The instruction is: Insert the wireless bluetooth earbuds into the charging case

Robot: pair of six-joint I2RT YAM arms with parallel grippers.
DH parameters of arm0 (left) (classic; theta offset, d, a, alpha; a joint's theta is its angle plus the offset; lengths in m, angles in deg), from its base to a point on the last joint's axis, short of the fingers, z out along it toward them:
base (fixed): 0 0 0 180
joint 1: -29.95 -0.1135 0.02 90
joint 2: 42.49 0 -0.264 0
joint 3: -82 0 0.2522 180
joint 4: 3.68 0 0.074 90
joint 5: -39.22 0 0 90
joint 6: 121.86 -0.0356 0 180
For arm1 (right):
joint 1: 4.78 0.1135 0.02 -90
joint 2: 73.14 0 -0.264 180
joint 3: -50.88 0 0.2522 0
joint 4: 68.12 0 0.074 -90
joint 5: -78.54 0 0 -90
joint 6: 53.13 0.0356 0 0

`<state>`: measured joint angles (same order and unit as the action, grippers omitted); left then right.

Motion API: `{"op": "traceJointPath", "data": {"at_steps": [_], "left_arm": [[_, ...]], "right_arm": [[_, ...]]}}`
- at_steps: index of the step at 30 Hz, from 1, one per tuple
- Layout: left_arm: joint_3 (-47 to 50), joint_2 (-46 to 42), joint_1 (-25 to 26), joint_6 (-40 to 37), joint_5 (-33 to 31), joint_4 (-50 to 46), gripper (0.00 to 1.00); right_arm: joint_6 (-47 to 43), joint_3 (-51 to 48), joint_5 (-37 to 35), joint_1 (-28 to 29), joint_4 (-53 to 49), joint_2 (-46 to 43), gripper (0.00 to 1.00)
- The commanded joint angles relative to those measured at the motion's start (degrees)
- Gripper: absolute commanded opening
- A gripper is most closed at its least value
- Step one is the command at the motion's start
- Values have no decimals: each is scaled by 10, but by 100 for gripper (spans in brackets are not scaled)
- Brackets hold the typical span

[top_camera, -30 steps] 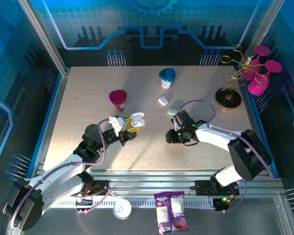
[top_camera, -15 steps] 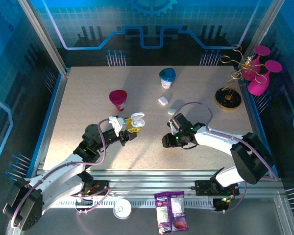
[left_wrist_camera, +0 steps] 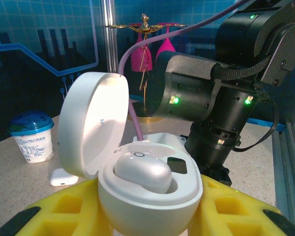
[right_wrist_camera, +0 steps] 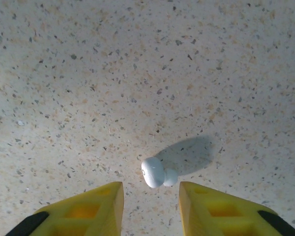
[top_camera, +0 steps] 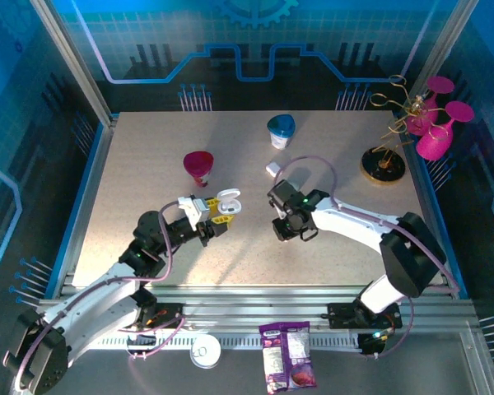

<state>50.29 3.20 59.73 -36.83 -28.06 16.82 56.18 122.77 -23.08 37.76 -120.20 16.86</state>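
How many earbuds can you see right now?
2. One earbud sits in the open charging case held by the left gripper. The other earbud lies on the table between the right gripper's open jaws. More may be hidden.
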Motion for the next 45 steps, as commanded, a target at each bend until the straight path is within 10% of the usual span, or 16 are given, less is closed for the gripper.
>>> {"op": "traceJointPath", "data": {"at_steps": [1, 45], "left_arm": [[-18, -17, 1, -12, -2, -11, 23], [-6, -40, 2, -18, -13, -28, 23]], "right_arm": [[-27, 39, -88, 31, -80, 33, 34], [-33, 84, -144, 75, -91, 172, 20]]}}
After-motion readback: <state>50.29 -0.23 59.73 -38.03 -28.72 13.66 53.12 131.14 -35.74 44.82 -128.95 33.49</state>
